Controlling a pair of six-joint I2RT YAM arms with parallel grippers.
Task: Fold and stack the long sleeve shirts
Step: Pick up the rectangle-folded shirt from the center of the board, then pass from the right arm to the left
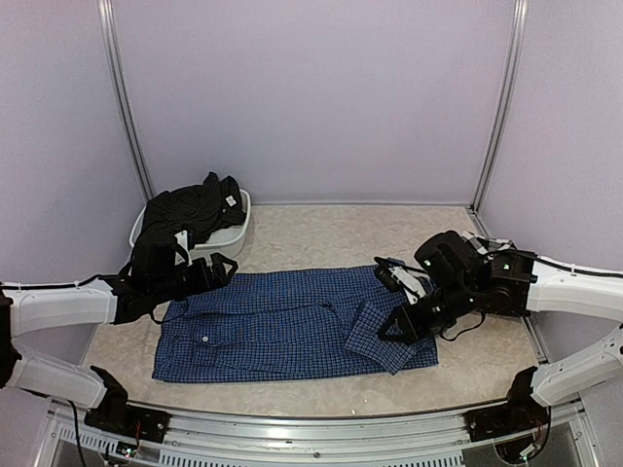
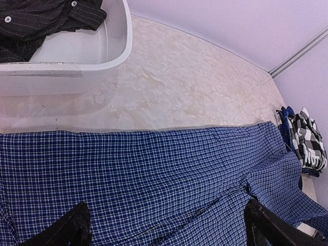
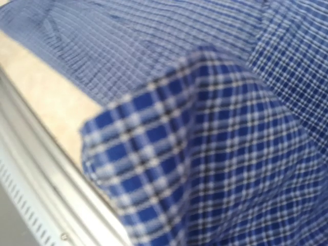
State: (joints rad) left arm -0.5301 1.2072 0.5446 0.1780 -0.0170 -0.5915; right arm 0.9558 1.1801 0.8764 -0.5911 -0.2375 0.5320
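Across the worktop (image 1: pixel 321 229) the blue shirt (image 1: pixel 282 326) lies flat, long axis left to right between the arms, left jaws spread wide over its left end, right jaws at the folded sleeve (image 1: pixel 375 336) on its right end, shut.

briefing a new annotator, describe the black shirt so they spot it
A white tub sits at the back left corner of the table. The black shirt is heaped in it. Unlike the flat blue checked shirt, it is dark and crumpled.
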